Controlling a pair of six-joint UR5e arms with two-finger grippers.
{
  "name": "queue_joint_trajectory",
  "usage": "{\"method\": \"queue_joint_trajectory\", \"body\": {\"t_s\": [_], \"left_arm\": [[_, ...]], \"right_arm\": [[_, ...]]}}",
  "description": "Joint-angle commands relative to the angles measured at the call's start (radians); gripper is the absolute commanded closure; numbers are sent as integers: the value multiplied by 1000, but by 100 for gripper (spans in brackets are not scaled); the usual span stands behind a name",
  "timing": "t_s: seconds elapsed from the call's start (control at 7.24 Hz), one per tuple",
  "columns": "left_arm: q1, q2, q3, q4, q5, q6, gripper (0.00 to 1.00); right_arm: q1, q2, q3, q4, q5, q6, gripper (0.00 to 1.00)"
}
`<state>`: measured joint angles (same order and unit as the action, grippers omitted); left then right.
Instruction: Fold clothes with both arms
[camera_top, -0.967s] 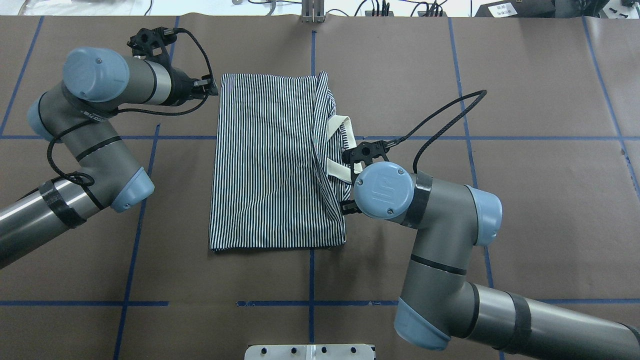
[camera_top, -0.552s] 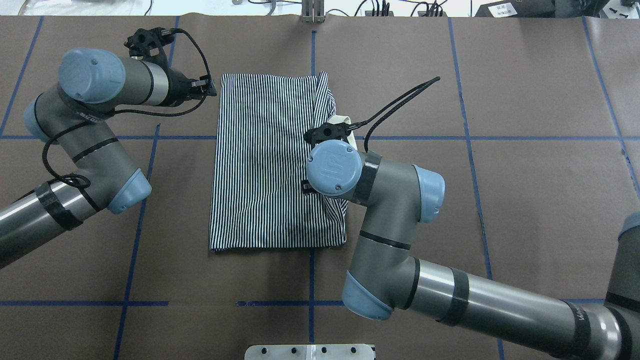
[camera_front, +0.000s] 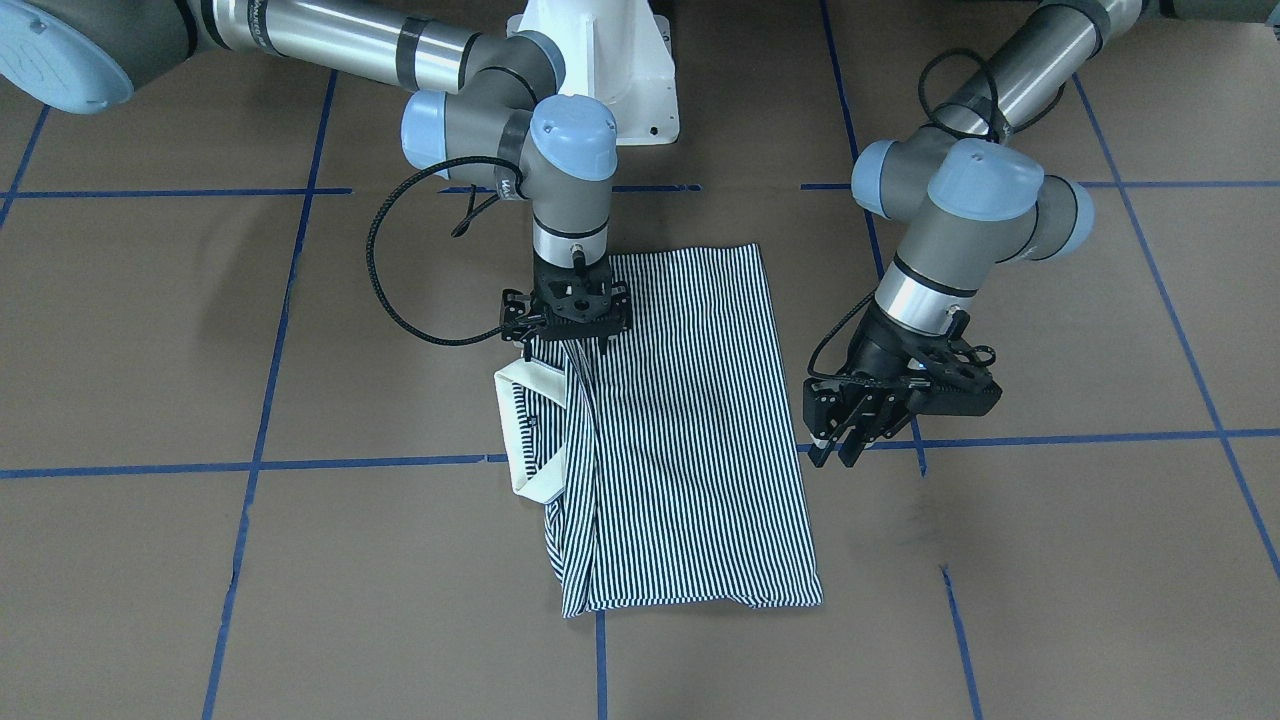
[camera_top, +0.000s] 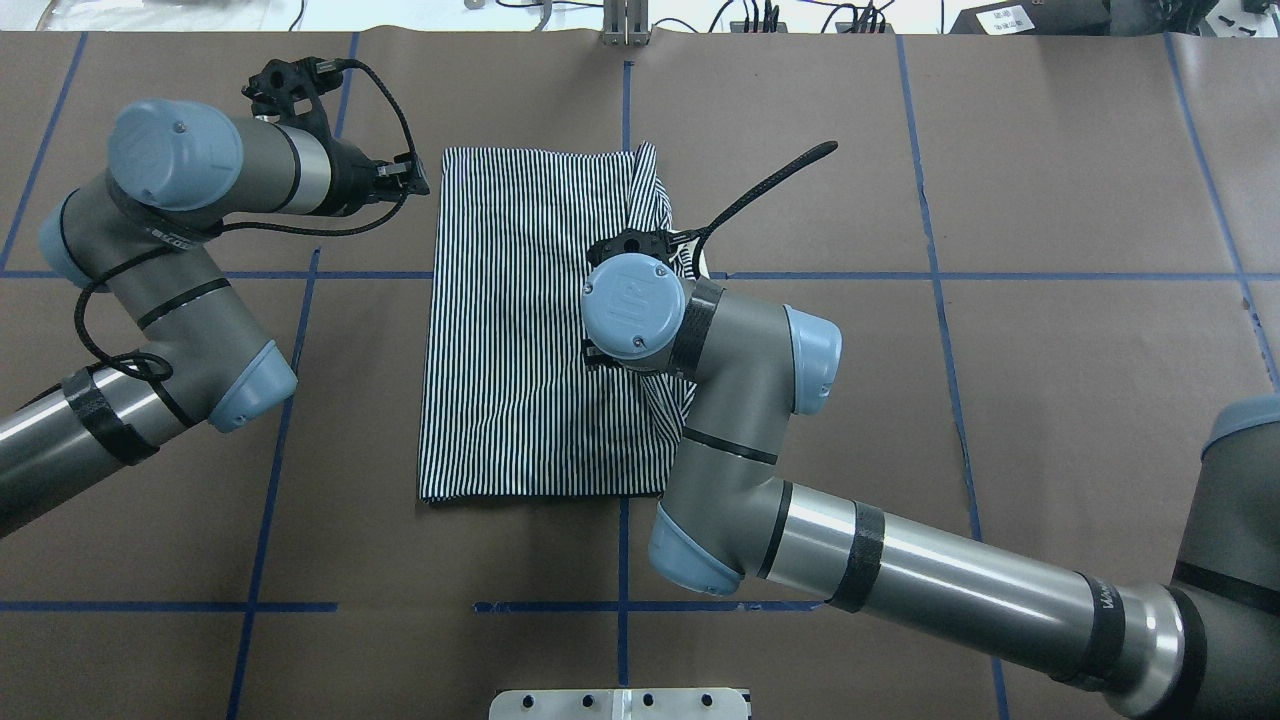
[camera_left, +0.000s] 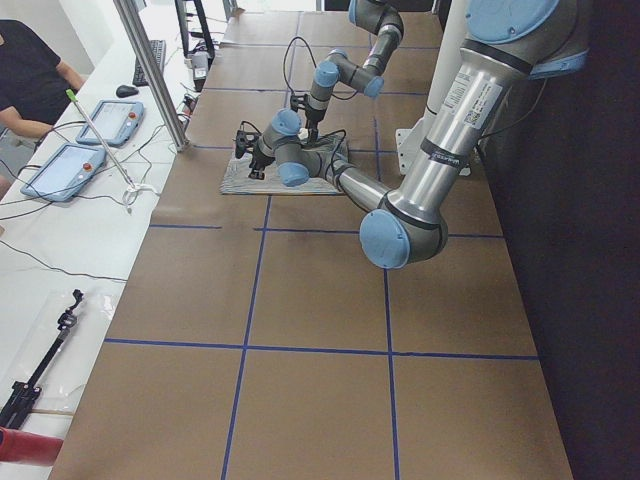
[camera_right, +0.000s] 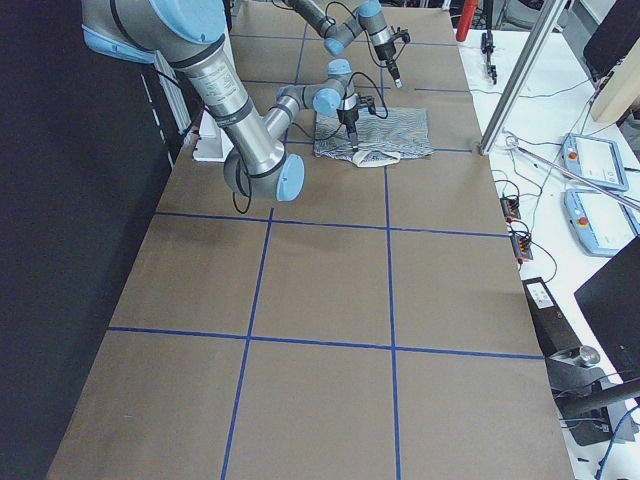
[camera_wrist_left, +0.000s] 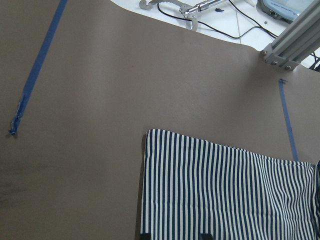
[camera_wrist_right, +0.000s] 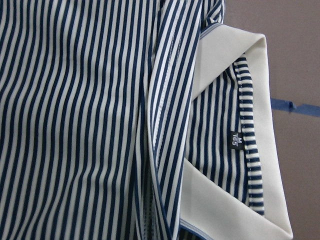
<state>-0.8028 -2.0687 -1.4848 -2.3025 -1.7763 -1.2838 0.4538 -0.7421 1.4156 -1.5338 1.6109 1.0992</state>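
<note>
Inside cream collar (camera_wrist_right: 240, 55), black tag (camera_wrist_right: 235, 139), perhaps "M 165"; left hand (camera_front: 835, 455) spread, right hand (camera_front: 566, 330) unclear.

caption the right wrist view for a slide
Close view of the striped polo shirt, cream collar and neck label.

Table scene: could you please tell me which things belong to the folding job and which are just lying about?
Job in hand: striped polo shirt; left gripper; right gripper.

Lying about: control tablets, loose cables and a long black tool, all on the white side bench.
</note>
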Motion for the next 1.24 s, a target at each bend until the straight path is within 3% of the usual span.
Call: {"method": "queue_joint_trajectory", "body": {"t_s": [0.0, 0.69, 1.1], "left_arm": [[1, 1, -3, 0, 0, 0, 56], [-1, 1, -25, 5, 2, 0, 56], [-1, 2, -29, 5, 2, 0, 56]], "right_arm": [[6, -2, -18, 1, 4, -4, 0], [83, -94, -3, 9, 90, -131, 0], [100, -91, 29, 1, 115, -139, 0]]}}
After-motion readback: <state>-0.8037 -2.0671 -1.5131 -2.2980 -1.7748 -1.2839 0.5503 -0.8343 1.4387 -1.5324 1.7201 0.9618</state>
